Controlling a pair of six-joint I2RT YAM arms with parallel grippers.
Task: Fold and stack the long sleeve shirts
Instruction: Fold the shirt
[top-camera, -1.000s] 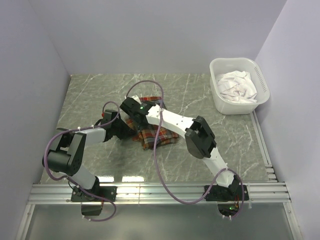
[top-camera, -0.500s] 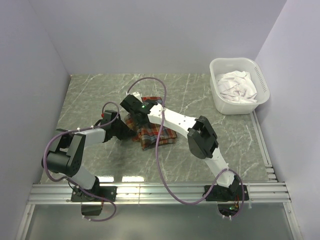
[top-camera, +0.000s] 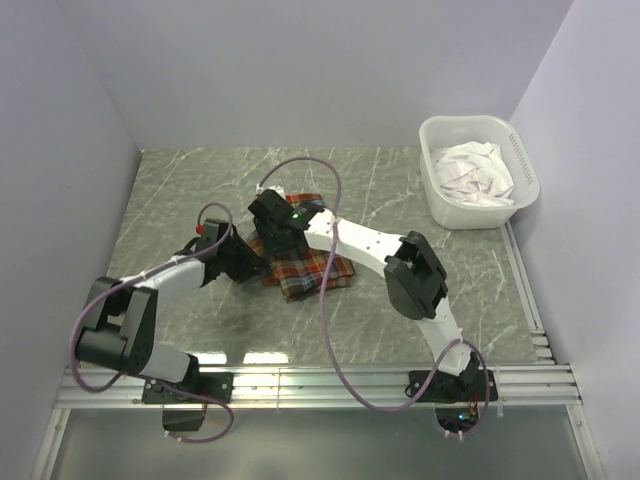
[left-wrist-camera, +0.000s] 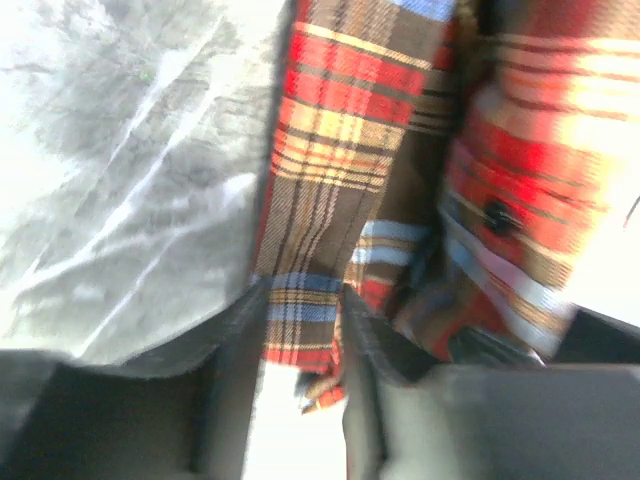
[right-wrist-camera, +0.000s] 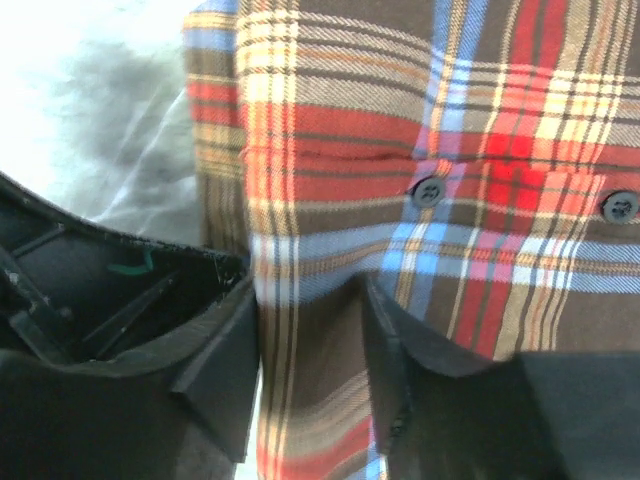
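One long sleeve shirt (top-camera: 322, 270), red, orange, blue and brown plaid, lies folded on the marble table mid-view. My left gripper (top-camera: 254, 264) is at its left edge. In the left wrist view its jaws (left-wrist-camera: 305, 295) stand apart with a flat strip of the plaid shirt (left-wrist-camera: 330, 150) between them, not pinched. My right gripper (top-camera: 278, 240) hangs over the shirt's upper left part. Its jaws (right-wrist-camera: 310, 300) are open and straddle the shirt (right-wrist-camera: 400, 130) next to the buttons.
A white plastic basket (top-camera: 431, 190) with crumpled white cloth (top-camera: 475, 172) stands at the back right. White walls close in the table on three sides. A metal rail (top-camera: 320, 380) runs along the near edge.
The left elbow has swung further out, away from the shirt. The right gripper has turned slightly over it. The shirt lies a little flatter.
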